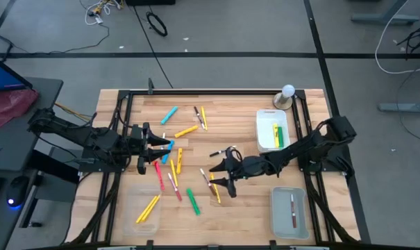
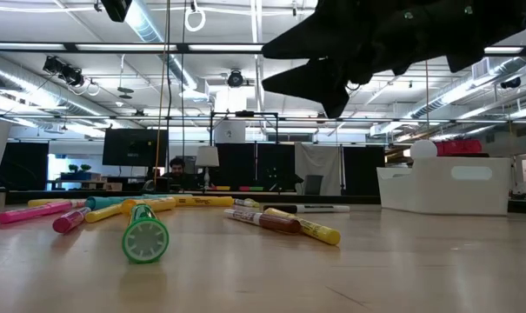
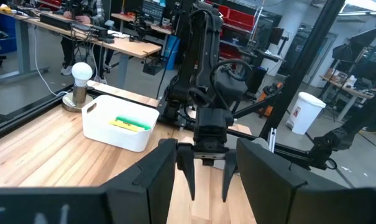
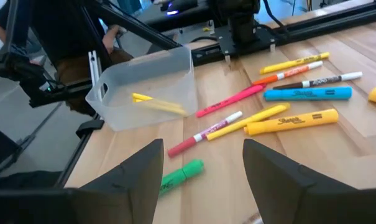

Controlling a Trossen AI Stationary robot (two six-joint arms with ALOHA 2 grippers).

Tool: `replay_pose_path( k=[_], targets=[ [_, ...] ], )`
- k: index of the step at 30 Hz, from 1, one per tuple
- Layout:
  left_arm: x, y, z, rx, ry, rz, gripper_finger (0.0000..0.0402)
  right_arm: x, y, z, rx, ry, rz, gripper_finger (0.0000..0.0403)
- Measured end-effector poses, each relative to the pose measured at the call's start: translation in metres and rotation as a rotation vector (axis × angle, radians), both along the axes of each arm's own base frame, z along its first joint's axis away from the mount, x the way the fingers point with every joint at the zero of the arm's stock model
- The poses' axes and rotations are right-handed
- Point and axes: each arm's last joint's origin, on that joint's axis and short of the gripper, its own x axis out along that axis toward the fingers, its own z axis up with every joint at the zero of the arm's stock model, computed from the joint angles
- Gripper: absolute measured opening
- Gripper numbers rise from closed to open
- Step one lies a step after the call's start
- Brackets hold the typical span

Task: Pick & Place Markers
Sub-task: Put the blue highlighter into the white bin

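Observation:
Several markers lie flat and scattered on the wooden table: a blue one (image 1: 169, 114), a yellow one (image 1: 187, 130), a green one (image 1: 194, 201) and red ones (image 1: 173, 186). My right gripper (image 1: 223, 173) hovers open above the markers at the table's middle, pointing toward the left edge and slightly down. In its wrist view its fingers stand above a green marker (image 4: 181, 174) and a red-and-white one (image 4: 203, 134), touching neither. My left gripper (image 1: 166, 144) waits raised and level at the left, open and empty.
A white bin (image 1: 273, 132) at the far right holds a green and a yellow marker. A clear tray (image 1: 291, 212) at the near right holds a red marker, and another (image 1: 146, 208) at the near left holds yellow ones. A white bulb (image 1: 287, 94) stands at the far right corner.

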Motion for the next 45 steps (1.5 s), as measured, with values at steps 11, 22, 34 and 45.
replay_pose_path(
  k=[11,22,34,45],
  targets=[
    [0.000,0.000,0.003,0.004,-0.029,-0.002,0.0177,0.001,-0.001,0.000,-0.028,-0.026,-0.045,0.0221],
    [0.045,-0.017,-0.046,0.265,0.277,0.038,0.0177,0.002,-0.002,0.001,-0.028,-0.029,-0.047,0.0221],
    [0.025,-0.007,-0.099,-0.028,0.741,0.317,0.0177,0.002,-0.002,0.001,-0.016,-0.029,-0.050,0.0221],
    [0.023,0.001,-0.122,-0.218,0.786,0.509,0.0208,0.002,-0.004,0.001,-0.020,-0.032,-0.101,0.0221]
  ],
)
